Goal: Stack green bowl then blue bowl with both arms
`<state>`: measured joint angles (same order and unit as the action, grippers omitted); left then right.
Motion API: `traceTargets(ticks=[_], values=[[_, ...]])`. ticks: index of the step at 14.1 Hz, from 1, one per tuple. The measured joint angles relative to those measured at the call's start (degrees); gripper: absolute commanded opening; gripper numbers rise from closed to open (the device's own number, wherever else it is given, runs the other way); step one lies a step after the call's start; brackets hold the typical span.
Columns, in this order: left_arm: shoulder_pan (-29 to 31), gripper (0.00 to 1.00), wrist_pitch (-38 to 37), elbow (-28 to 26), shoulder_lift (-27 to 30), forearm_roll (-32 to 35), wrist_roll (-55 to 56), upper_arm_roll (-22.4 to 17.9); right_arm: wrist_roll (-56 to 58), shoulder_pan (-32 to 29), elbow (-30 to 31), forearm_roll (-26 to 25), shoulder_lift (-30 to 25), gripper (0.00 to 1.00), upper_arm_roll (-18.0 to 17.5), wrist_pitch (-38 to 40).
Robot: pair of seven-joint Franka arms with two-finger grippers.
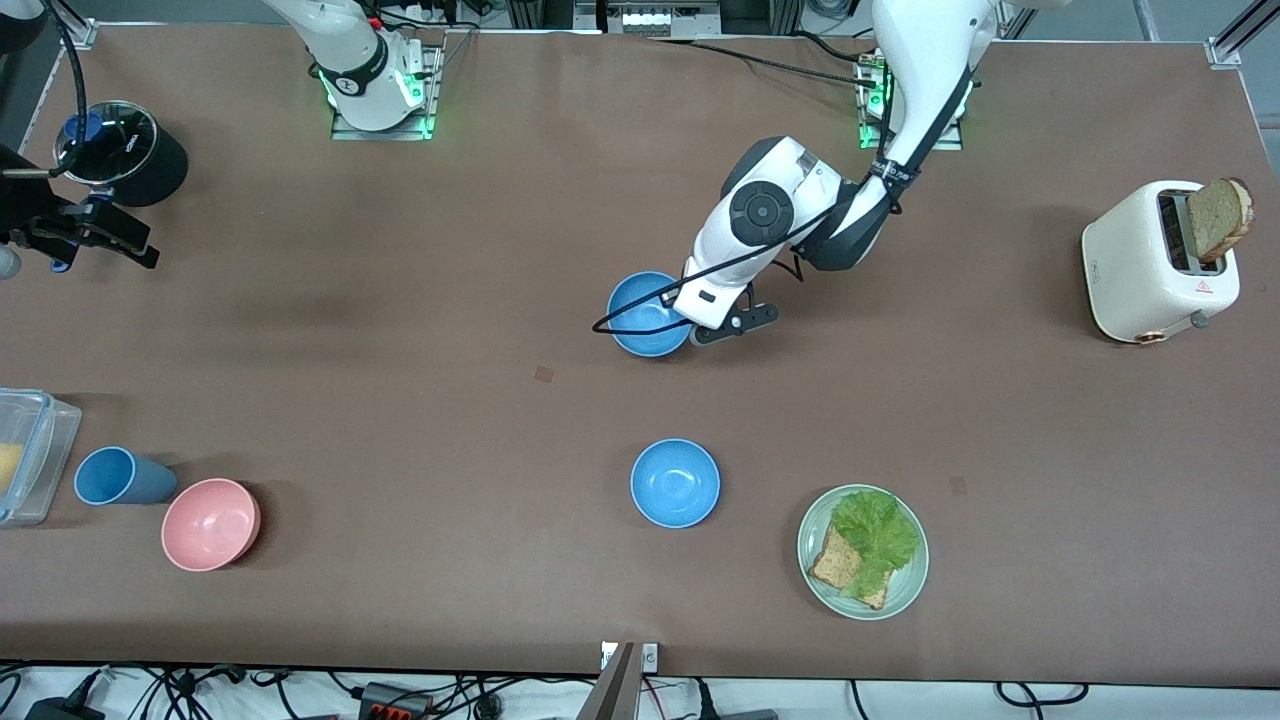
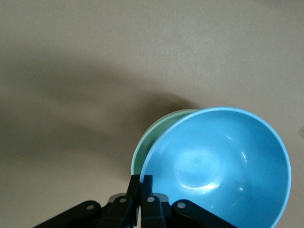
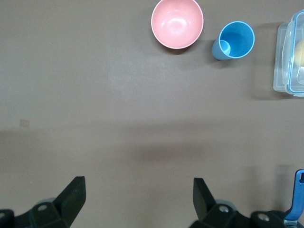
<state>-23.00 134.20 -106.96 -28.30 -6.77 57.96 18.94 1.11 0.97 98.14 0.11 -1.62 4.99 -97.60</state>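
My left gripper (image 1: pixel 712 325) (image 2: pixel 141 178) is shut on the rim of a blue bowl (image 1: pixel 645 312) (image 2: pixel 221 164) near the table's middle. The bowl is tilted and sits slightly off-centre over the green bowl (image 2: pixel 148 142). The green bowl shows only as a pale crescent under the blue one in the left wrist view and is hidden in the front view. A second blue bowl (image 1: pixel 675 483) stands alone, nearer to the front camera. My right gripper (image 1: pixel 135 245) (image 3: pixel 138 192) is open and empty, up over the right arm's end of the table.
A pale green plate (image 1: pixel 905 590) with lettuce and toast lies beside the second blue bowl. A toaster (image 1: pixel 1150 265) stands at the left arm's end. A pink bowl (image 1: pixel 210 524) (image 3: pixel 177 23), a blue cup (image 1: pixel 110 476) (image 3: pixel 235 40), a clear container (image 1: pixel 25 455) (image 3: pixel 289 57) and a black pot (image 1: pixel 125 150) are at the right arm's end.
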Motion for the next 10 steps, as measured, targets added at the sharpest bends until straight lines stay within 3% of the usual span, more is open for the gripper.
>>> traceTargets(ticks=[1, 3, 7, 10], values=[[0.0, 0.35, 0.0, 0.0, 0.0, 0.0, 0.3, 0.0, 0.0, 0.0, 0.0, 0.0, 0.0, 1.00, 0.0, 0.0], [0.1, 0.39, 0.0, 0.2, 0.0, -0.3, 0.5, -0.2, 0.0, 0.0, 0.0, 0.0, 0.0, 1.00, 0.0, 0.0], [3.2, 0.40, -2.7, 1.4, 1.1, -4.0, -0.3, -0.8, 0.0, 0.0, 0.0, 0.0, 0.0, 1.00, 0.0, 0.0], [8.3, 0.40, -11.8, 5.1, 3.6, -4.5, -6.2, -1.0, 0.0, 0.0, 0.1, 0.0, 0.0, 1.00, 0.0, 0.0]])
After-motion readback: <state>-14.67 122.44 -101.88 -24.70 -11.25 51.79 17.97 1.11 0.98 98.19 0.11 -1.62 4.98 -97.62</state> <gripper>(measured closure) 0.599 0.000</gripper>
